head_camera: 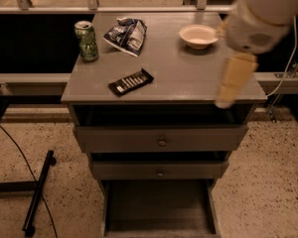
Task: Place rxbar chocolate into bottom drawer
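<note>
The rxbar chocolate (131, 82), a flat black bar with white lettering, lies at an angle on the grey cabinet top (179, 73), near its front left. The bottom drawer (159, 205) is pulled out at floor level, and nothing shows inside it. My gripper (231, 81) hangs from the white arm (260, 14) over the right front part of the cabinet top. It is well to the right of the bar and apart from it, and it holds nothing that I can see.
A green can (87, 40), a blue-and-white chip bag (126, 33) and a white bowl (198, 35) stand at the back of the top. Two knobbed drawers (162, 142) sit above the bottom one. A black stand and cable (37, 195) lie on the floor at left.
</note>
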`<state>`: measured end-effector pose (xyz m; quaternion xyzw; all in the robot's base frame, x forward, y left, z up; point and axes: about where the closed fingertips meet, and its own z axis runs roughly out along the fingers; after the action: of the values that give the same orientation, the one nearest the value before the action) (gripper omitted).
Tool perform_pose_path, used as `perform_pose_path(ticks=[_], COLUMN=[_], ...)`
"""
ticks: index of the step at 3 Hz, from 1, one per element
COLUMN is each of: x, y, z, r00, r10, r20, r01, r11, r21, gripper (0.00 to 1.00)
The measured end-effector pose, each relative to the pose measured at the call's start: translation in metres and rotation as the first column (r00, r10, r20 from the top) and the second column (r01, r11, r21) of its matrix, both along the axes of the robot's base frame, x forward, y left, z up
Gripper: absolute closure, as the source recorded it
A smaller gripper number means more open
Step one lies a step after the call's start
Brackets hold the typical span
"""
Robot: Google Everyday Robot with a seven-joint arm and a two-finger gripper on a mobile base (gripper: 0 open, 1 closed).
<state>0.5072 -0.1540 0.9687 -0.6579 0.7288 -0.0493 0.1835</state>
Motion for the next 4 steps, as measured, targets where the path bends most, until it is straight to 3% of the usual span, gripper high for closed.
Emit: perform_pose_path(ticks=[1,2,3,4], x=[0.085,0.085,0.092,0.113], y=[0.079,0.092,0.089,0.091], z=[0.009,0.015,0.011,-0.003], r00=[0.9783,0.9745,0.9697,0.9444], r10=[0.186,0.199,0.229,0.327], r20=[0.091,0.103,0.086,0.039], r01=[-0.179,-0.193,-0.220,-0.319], r11=[0.981,0.979,0.970,0.938], r21=[-0.075,-0.066,-0.104,-0.138], gripper=[0.00,0.00,0.00,0.00])
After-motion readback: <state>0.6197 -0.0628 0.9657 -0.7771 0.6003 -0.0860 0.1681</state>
